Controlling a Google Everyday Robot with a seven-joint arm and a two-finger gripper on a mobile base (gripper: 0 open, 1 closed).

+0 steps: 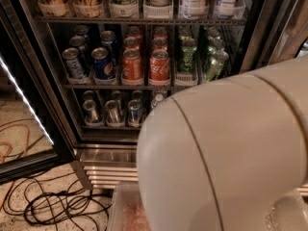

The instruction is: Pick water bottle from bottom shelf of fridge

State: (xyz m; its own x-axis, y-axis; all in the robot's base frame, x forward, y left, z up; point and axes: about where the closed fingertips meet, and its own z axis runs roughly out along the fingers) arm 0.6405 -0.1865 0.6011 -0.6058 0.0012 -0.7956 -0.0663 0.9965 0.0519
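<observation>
Looming before the fridge (48, 95), my white arm (226, 153) hides my gripper, so I cannot tell its state. I judge it sits low to reach the fridge's bottom shelf (103, 127), where the water bottle (158, 99) peeks out mid-fridge.

Speckled floor (17, 117), tangled black cables (54, 207)

water bottle (157, 99): upright, white cap showing, mostly hidden | bottom shelf (103, 127), right of silver cans (111, 112) | hand: out of view
</observation>
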